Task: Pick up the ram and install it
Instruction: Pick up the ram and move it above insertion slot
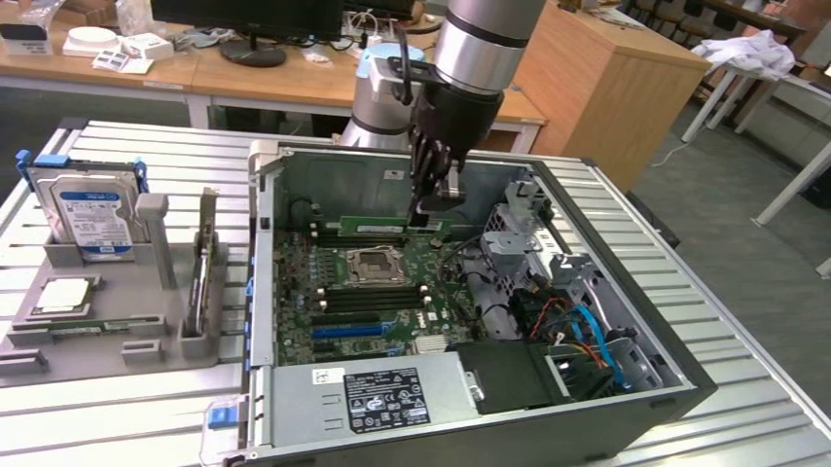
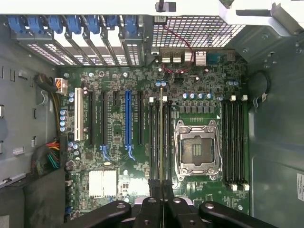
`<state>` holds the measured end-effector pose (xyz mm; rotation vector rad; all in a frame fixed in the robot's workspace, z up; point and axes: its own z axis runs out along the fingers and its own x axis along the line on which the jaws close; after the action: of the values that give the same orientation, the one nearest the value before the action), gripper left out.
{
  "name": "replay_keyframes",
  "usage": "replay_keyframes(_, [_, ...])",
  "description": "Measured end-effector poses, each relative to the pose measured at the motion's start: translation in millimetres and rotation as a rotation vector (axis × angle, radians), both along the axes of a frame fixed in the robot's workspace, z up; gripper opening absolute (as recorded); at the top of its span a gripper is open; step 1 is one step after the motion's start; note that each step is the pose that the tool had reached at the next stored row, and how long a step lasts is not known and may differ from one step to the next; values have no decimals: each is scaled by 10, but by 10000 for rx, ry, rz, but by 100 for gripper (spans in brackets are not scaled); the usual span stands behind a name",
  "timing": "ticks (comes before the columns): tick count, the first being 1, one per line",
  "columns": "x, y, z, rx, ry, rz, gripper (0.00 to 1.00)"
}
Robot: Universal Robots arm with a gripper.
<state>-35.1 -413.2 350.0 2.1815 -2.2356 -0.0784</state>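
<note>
Jaws closed narrow on the ram (image 1: 385, 226), gripper (image 1: 435, 206) toward its end on the exterior view's right, above the DIMM slots (image 2: 153, 142) between the CPU socket (image 1: 370, 265) and the blue slot. We judge it light, stiff, fragile: pinch board edges, no flexing.

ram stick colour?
The ram is green with a white label; it shows best in the exterior view.

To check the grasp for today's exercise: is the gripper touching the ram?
Touching. The exterior view shows the gripper shut on the top edge of the green ram, no gap between them.
</note>
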Motion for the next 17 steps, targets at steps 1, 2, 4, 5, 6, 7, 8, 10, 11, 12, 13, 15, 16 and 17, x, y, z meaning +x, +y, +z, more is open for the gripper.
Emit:
replay_keyframes(1, [6,0,0,0,0,0,12])
replay_keyframes(2, [12,0,-1,1,-1,1,12])
replay_keyframes(4, [21,-1,0,0,0,0,12])
replay_keyframes(5, [23,-1,0,0,-1,0,12])
replay_keyframes(6, [24,-1,0,0,-1,-1,12])
replay_keyframes(7, [24,-1,0,0,0,-2,12])
replay_keyframes(8, [24,-1,-1,1,-1,-1,12])
replay_keyframes(10, [24,-1,0,0,-1,0,12])
replay_keyframes(11, [22,-1,-1,1,-1,0,12])
replay_keyframes(12, [18,0,-2,0,-1,1,12])
replay_keyframes(13, [11,0,-4,0,-1,1,12])
replay_keyframes(15, [-1,-1,-11,1,-1,0,12])
replay_keyframes(16, [-4,-1,-12,0,-1,0,12])
replay_keyframes(17, [-4,-1,-12,-1,-1,1,12])
